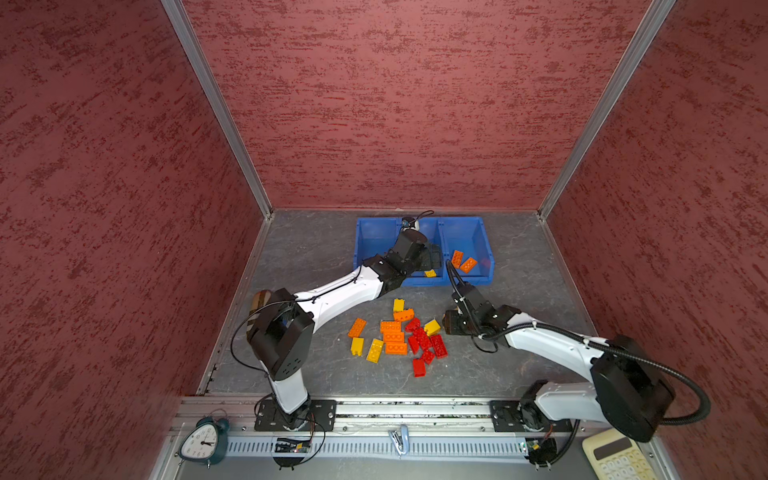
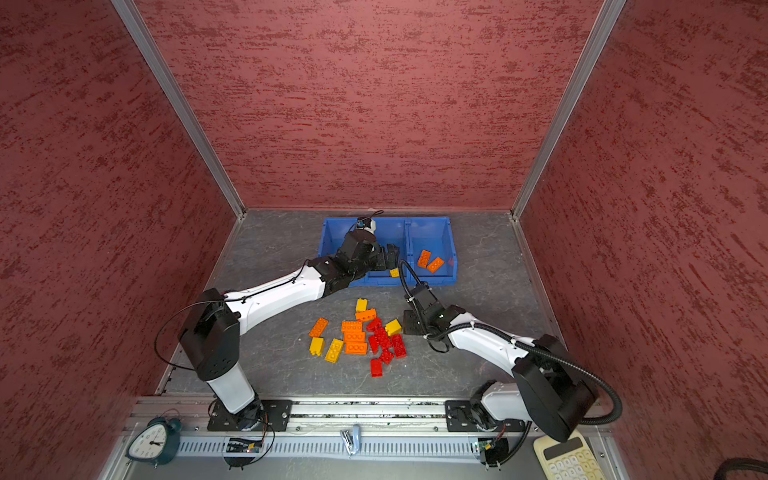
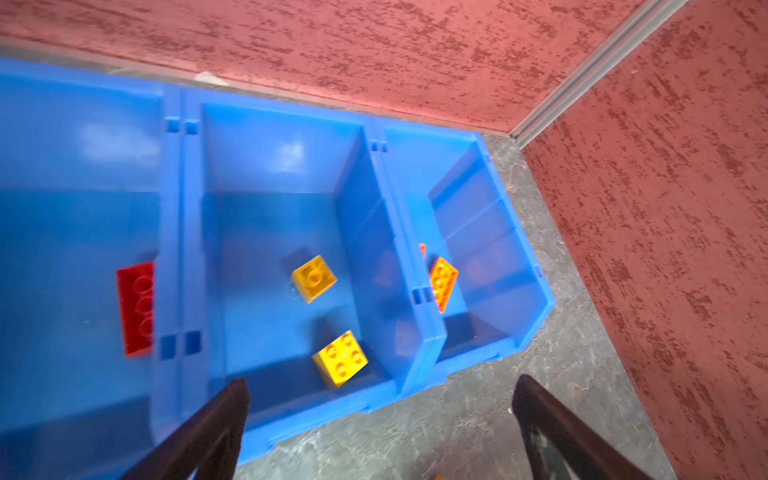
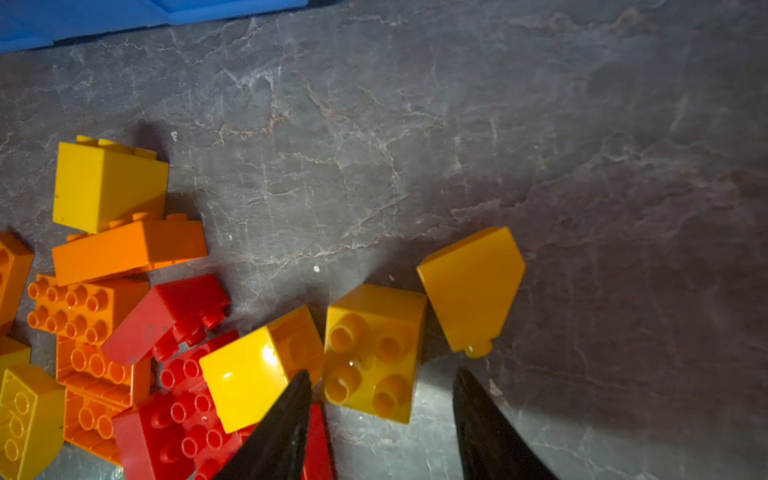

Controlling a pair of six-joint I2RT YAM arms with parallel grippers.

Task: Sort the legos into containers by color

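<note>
Right gripper (image 4: 383,371): fingers are held apart, not clamped. A yellow square studded plastic brick (image 4: 374,353) is found between the tips, with a gap seen at one finger. Left gripper (image 3: 381,382): fingers are spread wide above the middle bright blue plastic bin (image 3: 270,166). Two yellow square bricks (image 3: 313,277) are seen lying inside.

Legos (image 4: 249,374) glossy plastic, highlights glinting. Containers (image 3: 274,137) smooth blue plastic, soft sheen. Table (image 4: 415,124) matt, veined stone look. Walls (image 1: 395,104) rough red plaster-like texture.
</note>
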